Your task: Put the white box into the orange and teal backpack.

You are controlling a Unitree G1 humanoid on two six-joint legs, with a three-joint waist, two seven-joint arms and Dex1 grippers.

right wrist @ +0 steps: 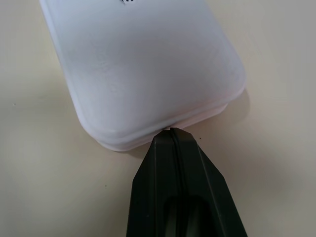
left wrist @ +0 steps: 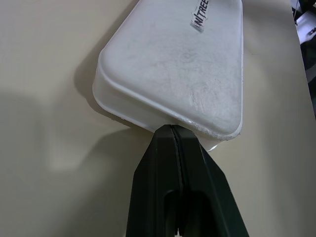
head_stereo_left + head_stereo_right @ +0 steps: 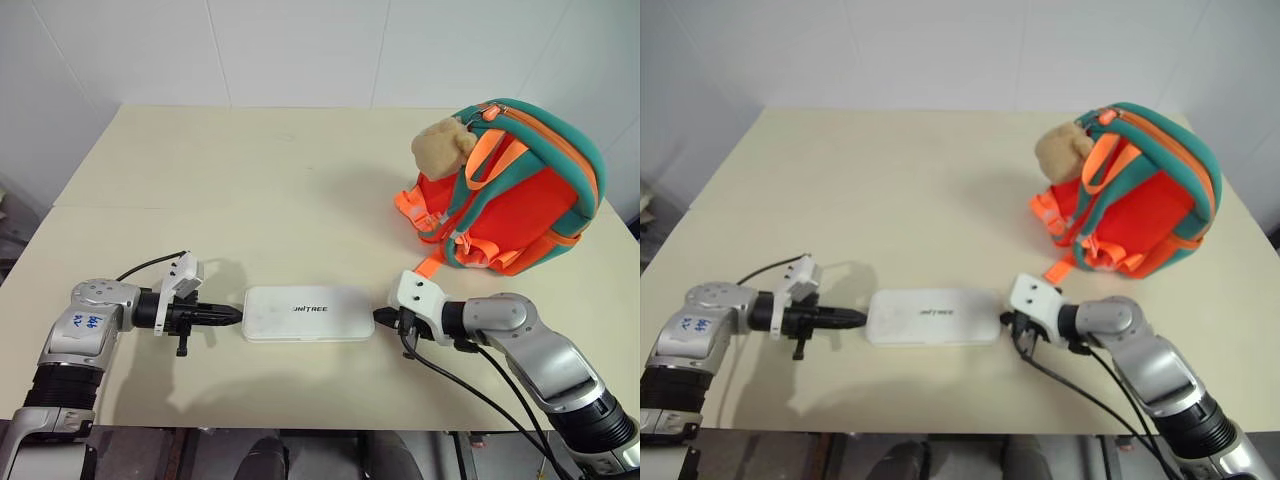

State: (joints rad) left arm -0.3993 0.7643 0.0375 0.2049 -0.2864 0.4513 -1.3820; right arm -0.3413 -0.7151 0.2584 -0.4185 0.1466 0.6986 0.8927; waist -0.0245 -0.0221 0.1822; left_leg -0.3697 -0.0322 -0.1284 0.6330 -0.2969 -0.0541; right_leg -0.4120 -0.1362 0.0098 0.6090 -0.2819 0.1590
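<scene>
White and flat, the white box lies on the beige tabletop near its front edge, about midway along it, lettering up. The left gripper has its two black fingers pressed fully together, tips touching the box's left short end and clamping nothing. The right gripper, likewise fully closed and empty, touches the opposite short end. The orange and teal backpack stands well apart, toward the far right corner.
</scene>
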